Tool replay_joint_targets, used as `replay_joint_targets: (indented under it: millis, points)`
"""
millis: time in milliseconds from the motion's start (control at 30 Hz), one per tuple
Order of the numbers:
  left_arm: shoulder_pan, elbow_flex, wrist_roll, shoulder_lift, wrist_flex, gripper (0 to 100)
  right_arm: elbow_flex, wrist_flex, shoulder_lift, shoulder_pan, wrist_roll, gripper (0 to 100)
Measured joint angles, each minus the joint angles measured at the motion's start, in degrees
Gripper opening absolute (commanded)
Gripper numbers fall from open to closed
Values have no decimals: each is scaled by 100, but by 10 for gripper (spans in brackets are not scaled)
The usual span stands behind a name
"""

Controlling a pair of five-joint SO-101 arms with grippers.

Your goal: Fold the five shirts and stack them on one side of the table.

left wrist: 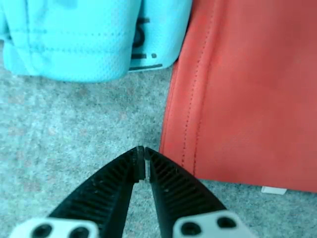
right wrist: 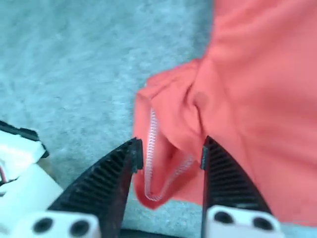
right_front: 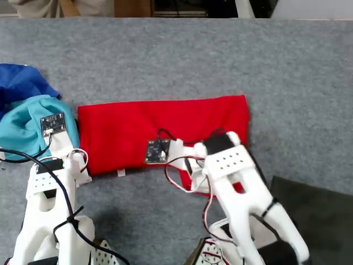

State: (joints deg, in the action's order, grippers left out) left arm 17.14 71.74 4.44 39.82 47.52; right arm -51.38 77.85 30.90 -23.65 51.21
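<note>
A red shirt (right_front: 165,130) lies folded into a long band across the middle of the grey table. My right gripper (right wrist: 168,153) is open at its near edge. One black finger (right wrist: 126,163) stands on either side of a loose fold of red shirt (right wrist: 173,129) with a white-stitched hem. My left gripper (left wrist: 143,162) is shut on nothing, its tips just over bare table beside the red shirt (left wrist: 247,89), near its left corner. A crumpled teal shirt (right_front: 25,124) (left wrist: 89,34) lies just beyond it, with a blue shirt (right_front: 19,83) behind.
A dark mat (right_front: 317,207) lies at the near right corner. The grey table (right_front: 220,61) stretches bare behind the red shirt. A small white tag (right_front: 121,173) pokes out at the shirt's near edge. The left arm (right_front: 49,187) and right arm (right_front: 242,187) crowd the front.
</note>
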Motion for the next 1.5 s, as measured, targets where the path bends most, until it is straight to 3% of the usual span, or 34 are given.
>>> replay_joint_targets:
  millis: [167,333,567,1233,1367,1500]
  points:
    - [0,0,0,0,0,19,255,-343,-44,703,0,4]
    - [0,0,0,0,0,19,466,-853,-818,1125,0,26]
    - [0,0,0,0,0,19,466,-1415,-2110,1160,0,4]
    - [0,0,0,0,0,19,-1152,-1547,-985,879,0,5]
    - [0,0,0,0,0,19,-1029,-1459,-958,800,-185,5]
    - [0,0,0,35,18,19,-158,-712,-844,1081,-229,5]
